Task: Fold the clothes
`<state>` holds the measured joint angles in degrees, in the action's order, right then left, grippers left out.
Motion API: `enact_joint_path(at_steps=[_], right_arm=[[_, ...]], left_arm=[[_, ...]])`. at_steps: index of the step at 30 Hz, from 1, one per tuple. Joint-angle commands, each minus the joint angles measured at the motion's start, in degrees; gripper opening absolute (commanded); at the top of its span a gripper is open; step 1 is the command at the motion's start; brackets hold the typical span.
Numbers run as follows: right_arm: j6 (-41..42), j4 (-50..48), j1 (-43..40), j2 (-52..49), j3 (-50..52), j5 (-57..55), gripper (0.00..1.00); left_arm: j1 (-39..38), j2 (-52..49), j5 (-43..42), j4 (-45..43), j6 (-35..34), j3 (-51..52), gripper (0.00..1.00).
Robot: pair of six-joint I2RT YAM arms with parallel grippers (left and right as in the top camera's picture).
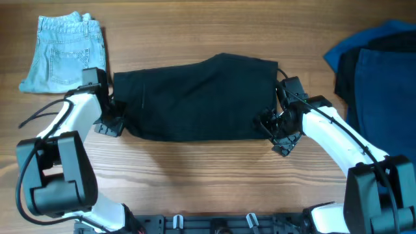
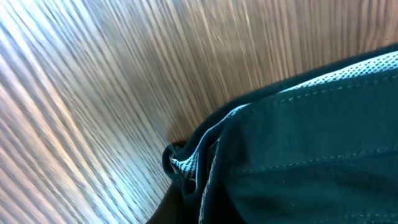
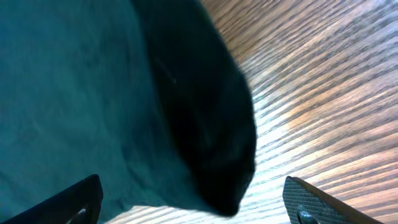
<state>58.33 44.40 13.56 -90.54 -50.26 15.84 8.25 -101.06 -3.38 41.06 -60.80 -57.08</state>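
A black garment [image 1: 198, 97] lies folded flat across the middle of the table. My left gripper [image 1: 112, 122] is at its left end. In the left wrist view the stitched hem [image 2: 292, 124] fills the right side and a bunched corner [image 2: 180, 165] runs down into the closed jaws [image 2: 186, 208], so the gripper looks shut on the cloth. My right gripper [image 1: 278, 132] is at the garment's right end. Its fingers [image 3: 191, 190] are spread wide, with the dark edge of the garment [image 3: 211, 137] lying between and just ahead of them, not held.
Folded light-blue denim shorts [image 1: 64, 52] lie at the back left. A pile of blue and dark clothes [image 1: 380, 71] lies at the right edge. Bare wooden tabletop [image 1: 195, 175] runs along the front.
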Motion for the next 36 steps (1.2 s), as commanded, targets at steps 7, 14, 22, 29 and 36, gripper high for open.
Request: enact_joint_path(at_steps=[7, 14, 22, 29, 36], right_arm=[[0.59, -4.13, 0.07, -8.26, 0.13, -6.99, 0.99], [-0.96, -7.06, -3.41, -8.90, 0.13, -9.86, 0.93], [-2.78, -10.82, -4.76, -9.46, 0.13, -9.84, 0.75], [0.81, -10.64, -4.94, -10.01, 0.02, -12.66, 0.29], [-0.48, -10.19, -10.36, -9.97, -0.52, -12.85, 0.10]], left_arm=[[-3.65, -0.96, -3.23, 0.57, -1.84, 0.57, 0.04], [-3.65, -0.96, -3.21, 0.98, -1.84, 0.57, 0.04], [-3.65, -0.96, -3.23, 1.01, -1.81, 0.57, 0.04], [-3.65, -0.96, -4.50, 2.45, -1.77, 0.55, 0.04], [-3.65, -0.96, -6.19, 3.39, 2.10, 0.55, 0.05]])
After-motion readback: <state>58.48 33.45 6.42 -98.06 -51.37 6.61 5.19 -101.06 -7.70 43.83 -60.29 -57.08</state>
